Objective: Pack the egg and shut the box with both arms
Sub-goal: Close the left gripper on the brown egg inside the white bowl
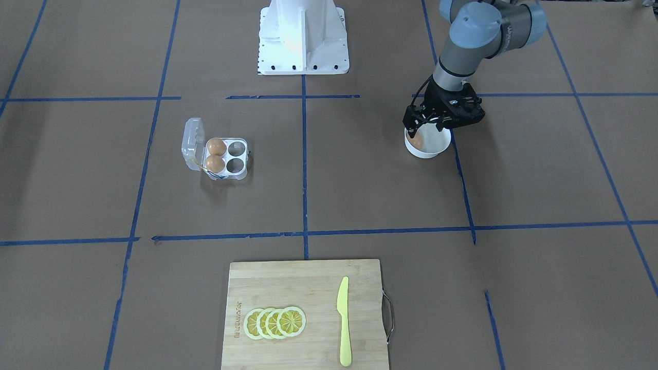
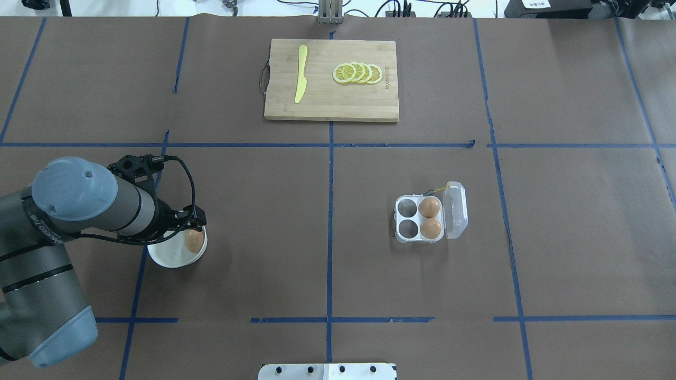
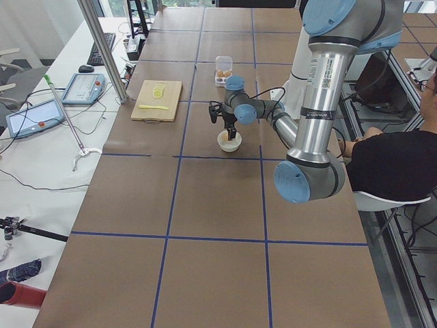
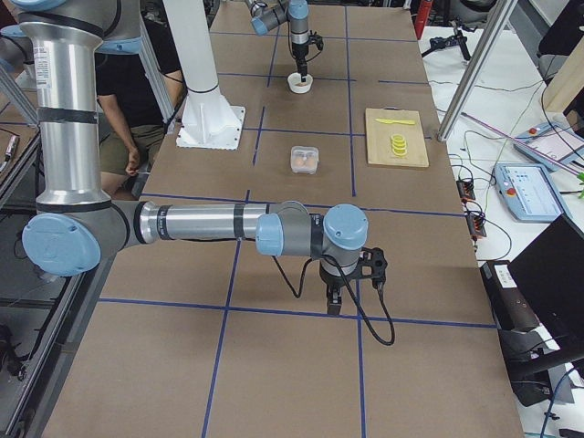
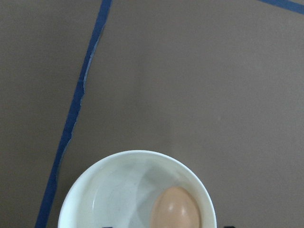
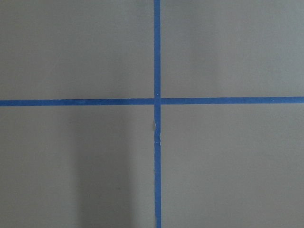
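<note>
The egg (image 5: 175, 211) lies in the bowl (image 5: 97, 190) between the left fingers (image 1: 410, 122), spread wide.

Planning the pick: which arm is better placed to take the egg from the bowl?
Left. The left gripper hangs open over the bowl holding the egg; the right gripper is far down the table.

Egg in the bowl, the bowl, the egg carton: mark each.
egg (image 5: 175, 209): left wrist view, middle of shell.
bowl (image 5: 137, 153): left wrist view, far rim.
egg carton (image 2: 455, 210): overhead view, open clear lid.
</note>
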Robot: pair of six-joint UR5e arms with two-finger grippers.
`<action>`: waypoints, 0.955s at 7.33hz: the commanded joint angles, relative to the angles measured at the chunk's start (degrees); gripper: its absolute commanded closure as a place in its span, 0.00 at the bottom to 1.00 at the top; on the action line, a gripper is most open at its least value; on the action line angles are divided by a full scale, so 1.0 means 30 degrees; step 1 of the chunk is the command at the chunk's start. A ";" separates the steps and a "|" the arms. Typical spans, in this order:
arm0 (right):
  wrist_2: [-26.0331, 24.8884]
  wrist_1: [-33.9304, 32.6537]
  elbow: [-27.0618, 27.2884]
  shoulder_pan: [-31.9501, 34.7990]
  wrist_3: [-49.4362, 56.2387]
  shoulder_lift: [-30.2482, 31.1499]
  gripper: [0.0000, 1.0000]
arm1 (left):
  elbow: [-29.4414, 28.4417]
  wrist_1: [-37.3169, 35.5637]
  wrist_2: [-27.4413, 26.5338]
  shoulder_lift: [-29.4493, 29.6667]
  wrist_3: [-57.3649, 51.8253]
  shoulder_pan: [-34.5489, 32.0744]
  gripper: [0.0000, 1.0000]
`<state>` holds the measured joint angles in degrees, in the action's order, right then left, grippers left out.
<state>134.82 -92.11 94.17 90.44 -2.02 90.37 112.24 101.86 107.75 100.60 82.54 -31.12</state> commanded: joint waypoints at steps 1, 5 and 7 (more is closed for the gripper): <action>0.0000 0.0001 0.0015 0.0000 -0.0001 -0.0006 0.00 | -0.0382 0.0002 0.0001 0.0011 -0.0502 0.0061 0.18; 0.0000 0.0001 0.0045 0.0000 -0.0001 -0.0036 0.00 | -0.0966 0.0323 0.0001 0.0098 -0.0620 0.0499 0.18; 0.0000 0.0001 0.0045 0.0000 -0.0001 -0.0036 0.00 | -0.1232 0.0851 -0.0028 0.0069 -0.0620 0.0530 0.19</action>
<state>134.83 -92.11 94.31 90.44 -2.02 90.27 108.97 103.85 107.73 100.82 80.69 -29.63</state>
